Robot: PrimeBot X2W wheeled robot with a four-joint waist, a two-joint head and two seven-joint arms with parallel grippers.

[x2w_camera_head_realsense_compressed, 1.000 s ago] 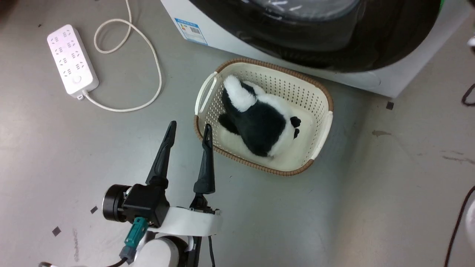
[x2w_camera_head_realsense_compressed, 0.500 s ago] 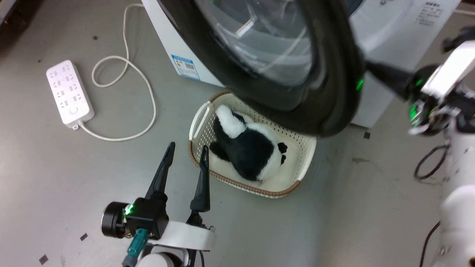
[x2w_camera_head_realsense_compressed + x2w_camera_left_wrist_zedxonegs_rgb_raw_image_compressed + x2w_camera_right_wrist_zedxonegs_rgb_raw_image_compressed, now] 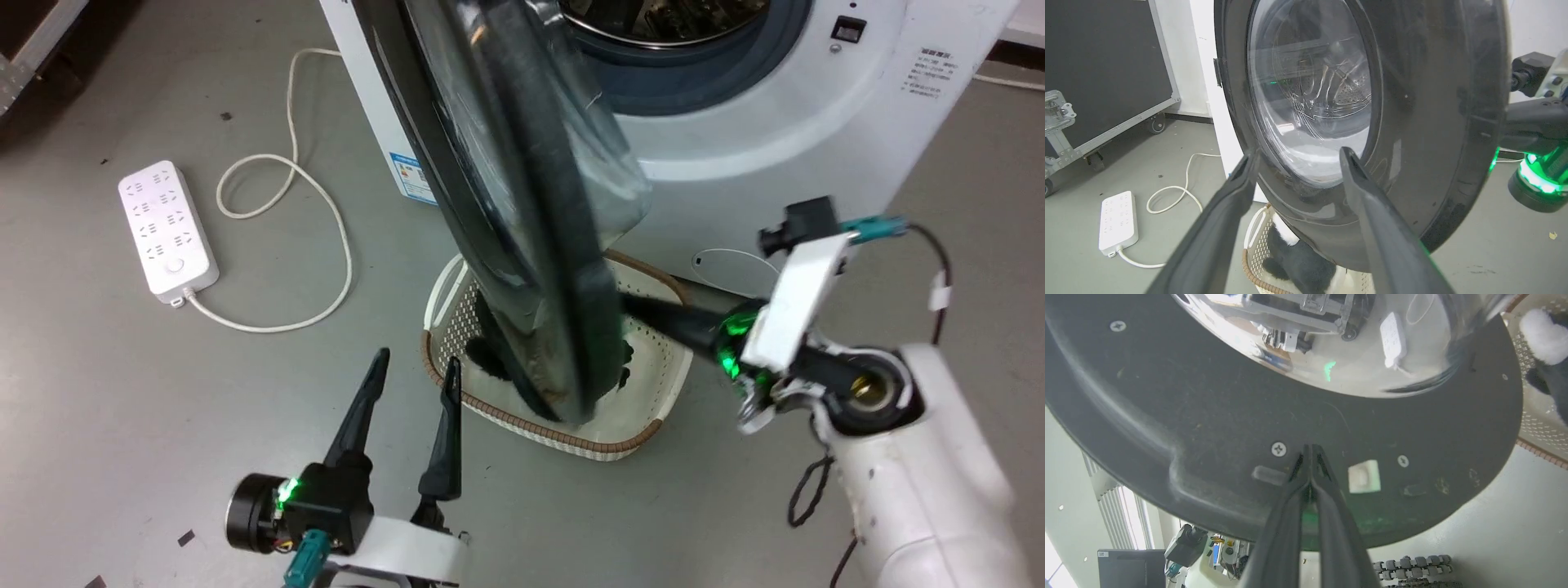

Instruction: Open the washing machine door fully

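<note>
Black glossy round door (image 3: pixel 522 204), head view: edge-on, about half open off white front-loader (image 3: pixel 735 147).
Left wrist view: left end effector (image 3: pixel 1298 153) spread, empty, short of outer face.
Right wrist view: right end effector (image 3: pixel 1309 448) clenched empty, tips on inner face, presumably placed to push it wider.

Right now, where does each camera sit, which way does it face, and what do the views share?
Head view: on the head, looking forward and down at the washing machine, the washing machine door edge-on, and the basket; left gripper lower left, right gripper at right.
Left wrist view: on the left wrist, facing the door's outer glass along open fingers.
Right wrist view: on the right wrist, facing the door's inner side along shut fingers.
Shared: all three show the door.
</note>
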